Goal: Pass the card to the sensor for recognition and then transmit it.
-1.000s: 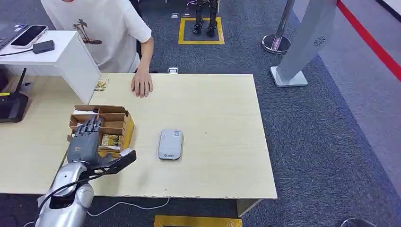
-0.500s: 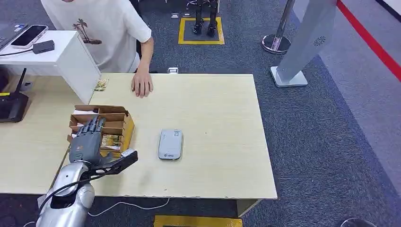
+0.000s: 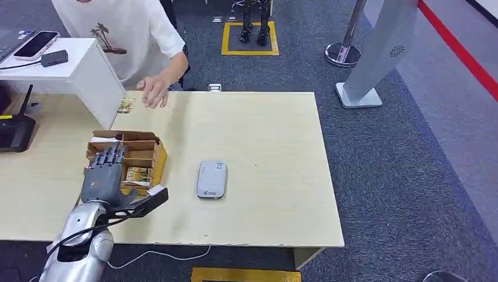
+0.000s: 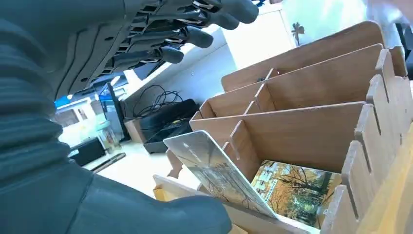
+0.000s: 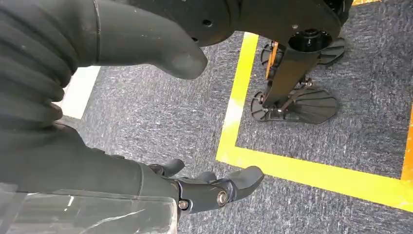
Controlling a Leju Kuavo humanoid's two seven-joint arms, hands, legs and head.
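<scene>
The silver, rounded metal left arm (image 3: 82, 244) carries a thin black cable along its forearm and a black bracket at the wrist. The dark grey many-fingered left hand (image 3: 103, 173) has segmented fingers. At the wrist views, a grey ribbed cover precedes a thick grey thumb; the dark right hand (image 5: 204, 187) shows a small silver screw at one finger.

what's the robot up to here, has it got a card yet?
Not yet, as far as the views show. The left hand hovers over the cardboard card box near the table's left side, fingers spread, holding nothing. The left wrist view shows a card leaning in a compartment, close to the thumb but not gripped. The grey sensor lies untouched beside the box. The right hand hangs over the carpet, holding nothing. A person's hand is raised at the table's far edge.
</scene>
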